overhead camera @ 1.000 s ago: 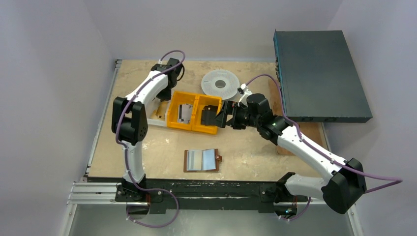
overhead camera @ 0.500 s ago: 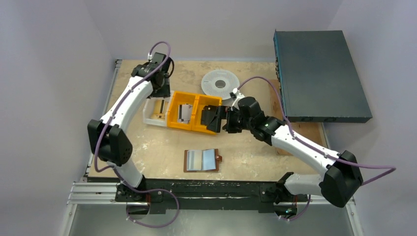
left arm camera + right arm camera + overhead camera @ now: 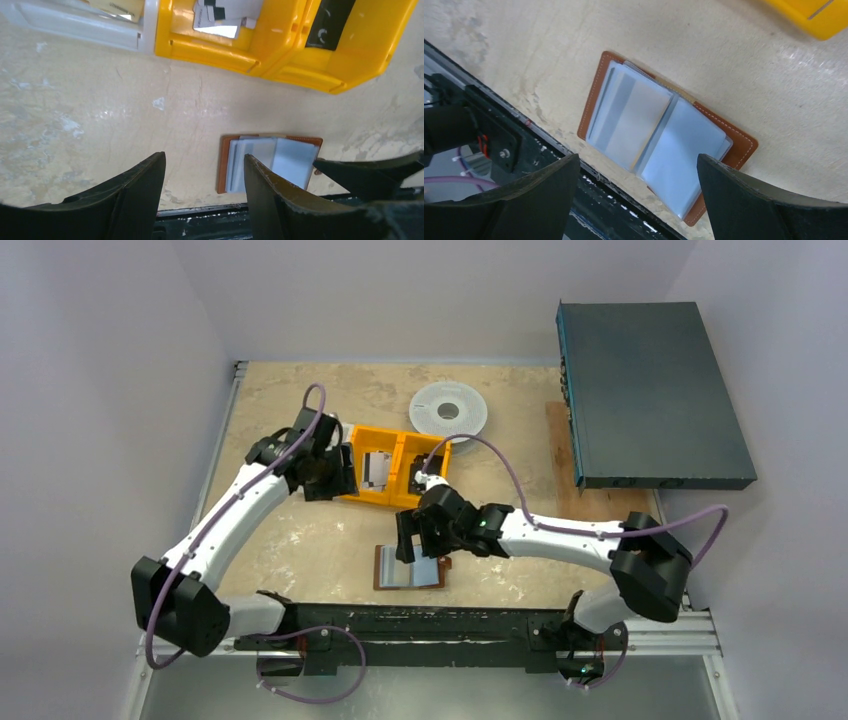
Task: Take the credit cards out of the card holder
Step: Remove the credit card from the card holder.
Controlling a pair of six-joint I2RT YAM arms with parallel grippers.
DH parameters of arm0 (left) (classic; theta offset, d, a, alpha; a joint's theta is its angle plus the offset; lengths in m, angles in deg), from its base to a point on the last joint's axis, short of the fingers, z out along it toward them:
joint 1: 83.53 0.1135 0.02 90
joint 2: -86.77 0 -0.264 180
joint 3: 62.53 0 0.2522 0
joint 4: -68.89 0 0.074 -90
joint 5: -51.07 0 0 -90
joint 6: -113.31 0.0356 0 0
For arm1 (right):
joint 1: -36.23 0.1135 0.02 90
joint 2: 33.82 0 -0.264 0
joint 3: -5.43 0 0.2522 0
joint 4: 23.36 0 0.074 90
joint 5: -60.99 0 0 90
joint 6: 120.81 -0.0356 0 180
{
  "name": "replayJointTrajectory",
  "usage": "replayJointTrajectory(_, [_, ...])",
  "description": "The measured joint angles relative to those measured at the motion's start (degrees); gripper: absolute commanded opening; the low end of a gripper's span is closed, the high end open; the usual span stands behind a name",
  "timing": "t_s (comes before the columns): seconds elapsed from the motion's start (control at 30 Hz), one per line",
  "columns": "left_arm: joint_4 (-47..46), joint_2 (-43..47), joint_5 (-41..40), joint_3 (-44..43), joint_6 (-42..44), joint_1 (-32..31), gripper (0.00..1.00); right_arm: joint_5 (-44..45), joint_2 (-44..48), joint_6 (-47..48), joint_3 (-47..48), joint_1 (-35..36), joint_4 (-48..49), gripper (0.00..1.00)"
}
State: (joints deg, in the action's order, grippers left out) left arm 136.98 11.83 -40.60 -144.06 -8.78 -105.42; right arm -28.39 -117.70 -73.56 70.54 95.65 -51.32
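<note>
Right end effector [image 3: 638,157] just swung from the bin [image 3: 368,497] to over the holder [image 3: 405,570] on the counter [image 3: 300,540], wide open, empty. Lining up another card, if any's left; hard to tell.

This is looking like a robotics lab, a closed test cell. Plain pale walls [image 3: 100,390] are boxing in a scuffed, stained beige counter [image 3: 300,530]. A white left arm [image 3: 235,510] and right arm [image 3: 560,530] are standing bolted to a metal rail [image 3: 190,625] at its near edge, trailing purple cables [image 3: 480,437]. A dark, flat equipment case [image 3: 650,390] is lying at the far right, with a grey reel [image 3: 450,410] and orange parts bins [image 3: 380,430] sitting nearby.
</note>
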Motion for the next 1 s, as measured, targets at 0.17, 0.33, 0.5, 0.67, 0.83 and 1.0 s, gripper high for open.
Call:
replayJointTrajectory(0.17, [-1.22,6.19,3.30,7.13,-1.92,-0.17,0.59,2.71,-5.62,-1.03,2.67,2.93,-1.51,0.72])
replayJointTrajectory(0.33, [-2.12,9.86,4.76,13.18,-3.39,-0.28,0.58,4.81,-10.32,-1.14,7.23,4.70,-3.37,0.66])
replayJointTrajectory(0.5, [-2.91,11.78,5.40,16.72,-4.39,-0.28,0.58,6.75,-14.73,-1.05,11.93,5.62,-5.57,0.61])
replayJointTrajectory(0.67, [-3.04,13.27,5.46,18.40,-4.57,-0.28,0.58,8.31,-19.43,-0.94,15.06,6.19,-8.33,0.53])
replayJointTrajectory(0.83, [-3.45,13.97,5.46,19.74,-4.55,-0.28,0.58,9.49,-22.53,-0.74,17.62,6.69,-10.84,0.37])
replayJointTrajectory(1.0, [-4.13,14.01,6.34,21.18,-4.50,-0.28,0.57,9.20,-22.95,-1.22,18.03,6.73,-10.84,0.23])
